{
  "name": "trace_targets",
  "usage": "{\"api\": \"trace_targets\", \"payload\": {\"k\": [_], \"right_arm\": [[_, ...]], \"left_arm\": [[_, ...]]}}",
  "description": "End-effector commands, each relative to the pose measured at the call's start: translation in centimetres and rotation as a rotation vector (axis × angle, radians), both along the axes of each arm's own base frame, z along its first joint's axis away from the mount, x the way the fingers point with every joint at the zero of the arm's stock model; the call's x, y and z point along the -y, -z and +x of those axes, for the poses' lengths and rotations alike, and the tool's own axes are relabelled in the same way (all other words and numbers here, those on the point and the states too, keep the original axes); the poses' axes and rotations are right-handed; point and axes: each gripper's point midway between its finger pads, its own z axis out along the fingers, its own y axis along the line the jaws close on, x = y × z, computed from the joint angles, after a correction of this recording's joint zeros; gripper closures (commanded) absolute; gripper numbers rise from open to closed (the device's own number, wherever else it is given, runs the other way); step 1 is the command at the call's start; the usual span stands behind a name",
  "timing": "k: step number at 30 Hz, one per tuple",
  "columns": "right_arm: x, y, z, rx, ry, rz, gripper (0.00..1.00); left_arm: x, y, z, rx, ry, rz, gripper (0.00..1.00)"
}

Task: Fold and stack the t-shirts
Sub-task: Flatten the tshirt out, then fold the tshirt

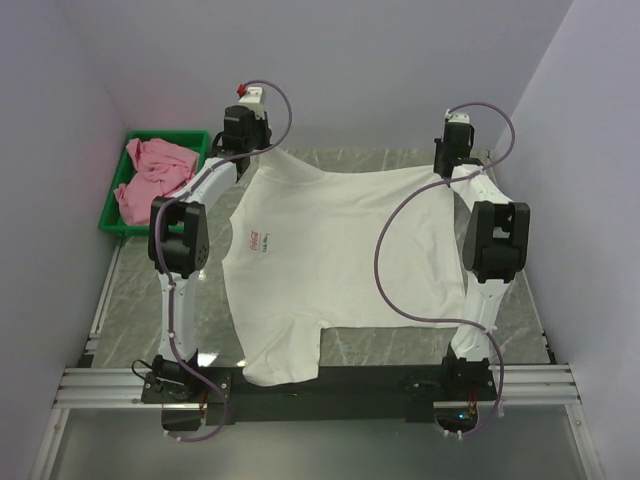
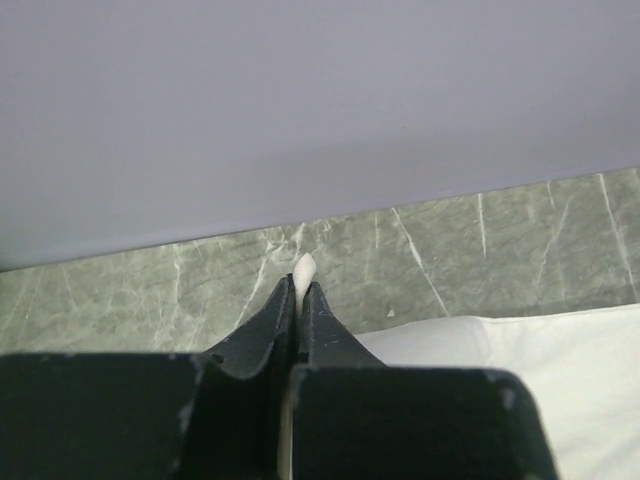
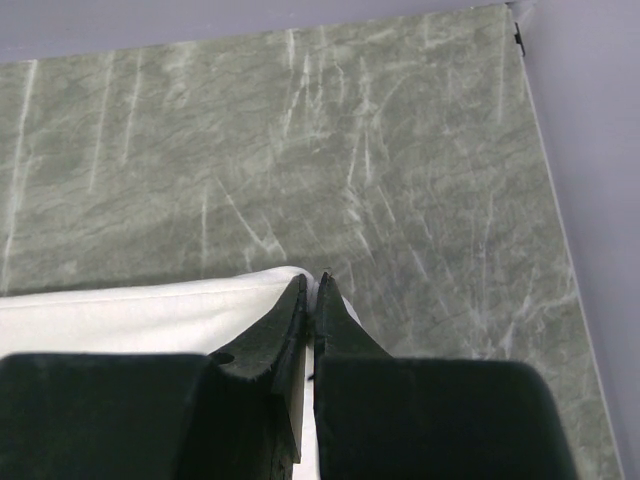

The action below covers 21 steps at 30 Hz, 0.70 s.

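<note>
**A:** How do the pincers stand?
**B:** The left gripper [image 2: 298,284] and the right gripper [image 3: 313,292] each pinch a far corner of the white t-shirt [image 1: 330,260]. The shirt stretches between them and trails back toward the arm bases.
**A:** And the pink t-shirt [image 1: 155,170]?
**B:** It lies crumpled in the green tray [image 1: 170,135], left of the left gripper and apart from it.

Even, soft light; faint shadows; wrist foregrounds slightly blurred.
</note>
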Motion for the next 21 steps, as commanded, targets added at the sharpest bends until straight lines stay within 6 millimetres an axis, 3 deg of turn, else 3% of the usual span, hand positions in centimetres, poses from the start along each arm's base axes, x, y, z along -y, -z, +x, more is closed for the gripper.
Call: {"api": "trace_targets", "payload": {"k": [1,6,13,21], "right_arm": [[2.1,-1.9,0.7,0.050,0.056,-0.045,1.00],[2.1,-2.0,0.9,0.037,0.039,-0.060,1.00],[2.7,-2.3,0.9,0.038,0.059,-0.084,1.00],[2.0,-2.3,0.5,0.039,0.031,-0.062,1.00]], "left_arm": [[-0.3,-2.5,1.0,0.055,-0.021,-0.031,0.99],[-0.1,-2.5,1.0,0.047,-0.017,-0.048,0.99],[-0.9,-4.5,-0.1,0.072,-0.048,-0.054,0.99],[-2.0,-5.5,-1.7,0.058,-0.081,-0.075,0.99]]}}
